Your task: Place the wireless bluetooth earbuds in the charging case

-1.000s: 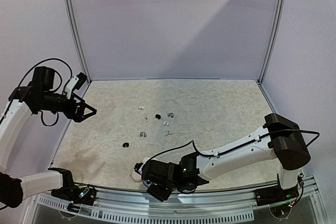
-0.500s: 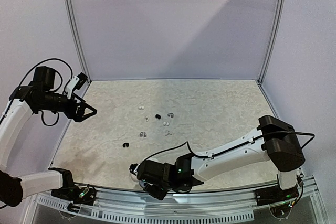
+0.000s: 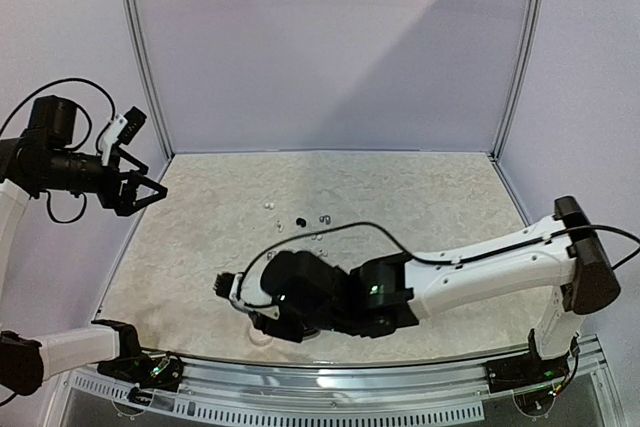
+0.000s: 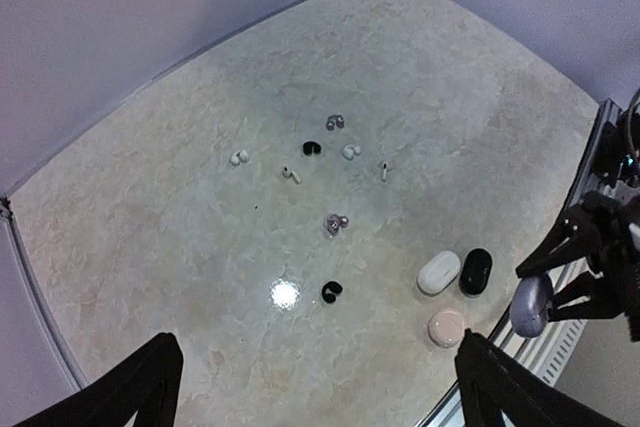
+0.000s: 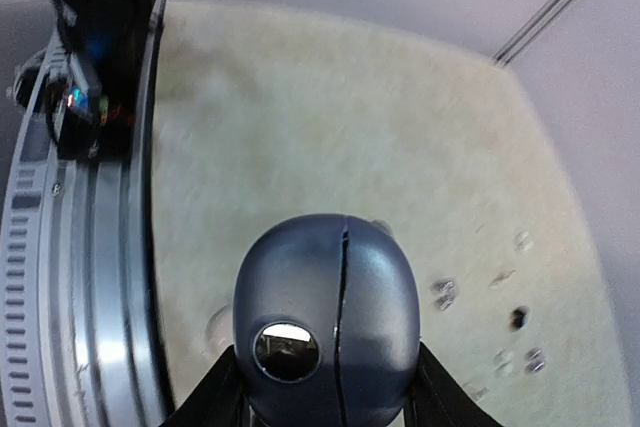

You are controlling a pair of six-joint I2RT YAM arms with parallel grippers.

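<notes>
The right gripper was clamped on the grey case, one finger on each flank, holding it near the front edge of the table and seemingly clear of it. The left gripper hung wide open and empty, at 10 o'clock from it in the top view. The earbuds lay loose mid-table, at about 1 o'clock from the held case. A white case, black case and pink case sat at their 4 o'clock in the left wrist view. The grey case was shut and looked hard, glossy and rounded. It was probably light and apt to slip, so a pinch across its broad flanks, clear of the seam, seemed right. The buds, tiny and smooth, would likely roll or pop free, so each wanted a gentle pinch across its body.
</notes>
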